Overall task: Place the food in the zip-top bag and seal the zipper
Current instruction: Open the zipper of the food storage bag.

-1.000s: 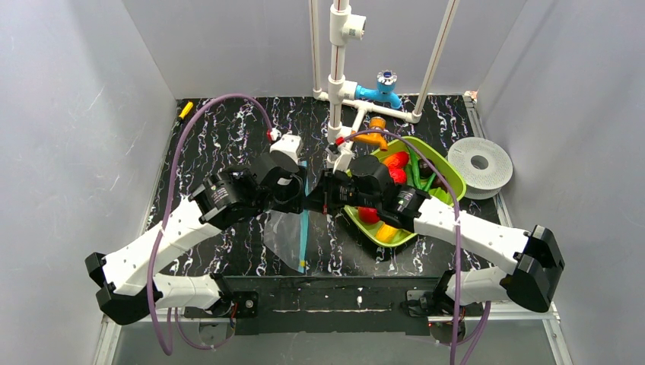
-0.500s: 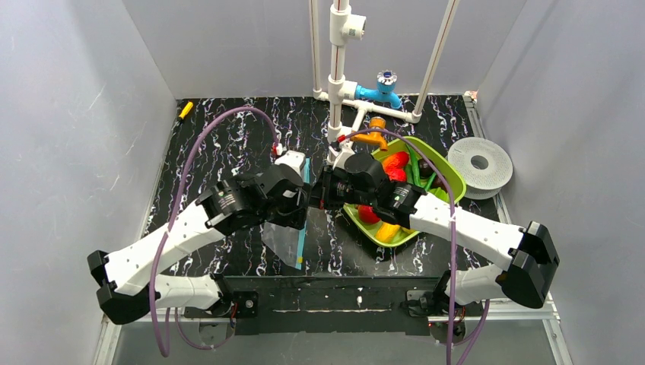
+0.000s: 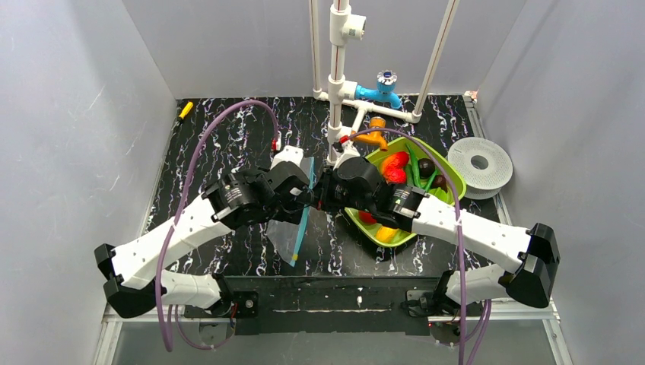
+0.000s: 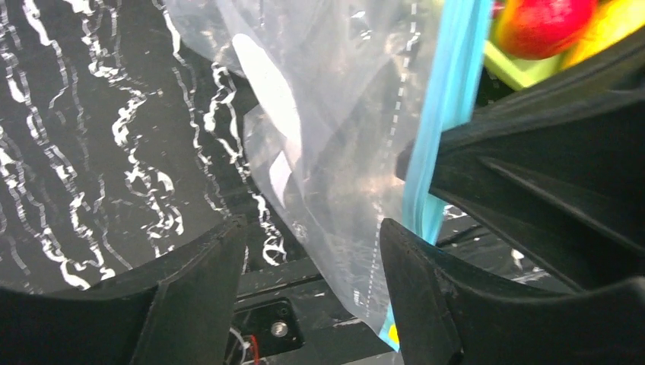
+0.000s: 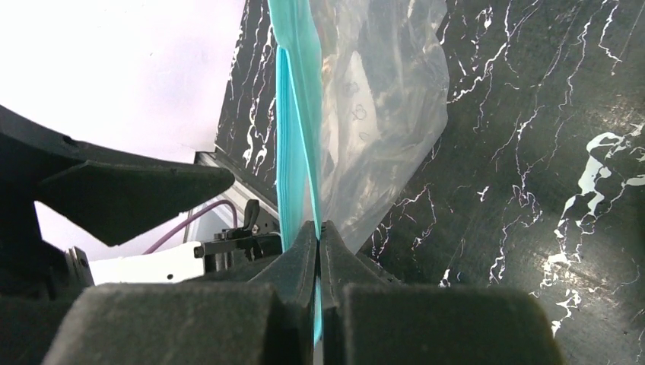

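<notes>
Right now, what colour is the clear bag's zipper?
Light blue zipper strip, clearest in right wrist view.

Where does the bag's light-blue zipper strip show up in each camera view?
Top external: zipper at centre, slanting toward the near edge.
Left wrist: zipper at upper right, slanting down.
Right wrist: zipper at centre, upright, pinched by the right gripper.
Shared landmark: the black marbled table.

Overhead view far; wrist views close, sharing zip-top bag (image 4: 335, 114).

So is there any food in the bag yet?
Empty. Through the clear bag only the black table shows, and the food sits in the green tray.
</notes>
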Robot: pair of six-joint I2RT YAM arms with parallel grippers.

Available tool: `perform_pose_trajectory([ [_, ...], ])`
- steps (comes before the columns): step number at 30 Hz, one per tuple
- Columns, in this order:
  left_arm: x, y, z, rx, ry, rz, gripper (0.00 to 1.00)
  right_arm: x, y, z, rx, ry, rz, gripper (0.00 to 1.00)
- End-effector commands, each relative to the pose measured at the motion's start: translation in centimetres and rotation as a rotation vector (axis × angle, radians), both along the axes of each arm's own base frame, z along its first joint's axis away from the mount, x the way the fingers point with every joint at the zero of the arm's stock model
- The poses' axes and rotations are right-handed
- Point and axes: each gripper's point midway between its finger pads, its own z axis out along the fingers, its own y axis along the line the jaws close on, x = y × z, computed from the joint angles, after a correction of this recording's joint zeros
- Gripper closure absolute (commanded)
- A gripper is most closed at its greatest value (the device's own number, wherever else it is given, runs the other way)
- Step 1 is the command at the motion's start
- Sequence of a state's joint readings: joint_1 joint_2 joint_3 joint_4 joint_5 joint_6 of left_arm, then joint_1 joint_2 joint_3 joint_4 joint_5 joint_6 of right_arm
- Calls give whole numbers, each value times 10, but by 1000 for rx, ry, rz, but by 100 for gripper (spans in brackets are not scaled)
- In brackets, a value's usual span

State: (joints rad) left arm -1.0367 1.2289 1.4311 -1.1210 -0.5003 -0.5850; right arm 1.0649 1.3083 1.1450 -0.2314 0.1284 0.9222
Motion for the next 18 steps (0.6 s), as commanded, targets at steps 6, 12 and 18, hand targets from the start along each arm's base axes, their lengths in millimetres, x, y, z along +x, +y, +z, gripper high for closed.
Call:
perform_pose_trajectory([
  [6,-8,-22,31,-232,-54,-84,25,4,1,22,-3,-38,-84,99],
  [12,3,-26,21,-156,-73,-109,23,6,-9,28,-86,19,-179,99],
  [18,14,-20,9,-63,-112,-79,23,6,-12,30,-87,44,-230,99],
])
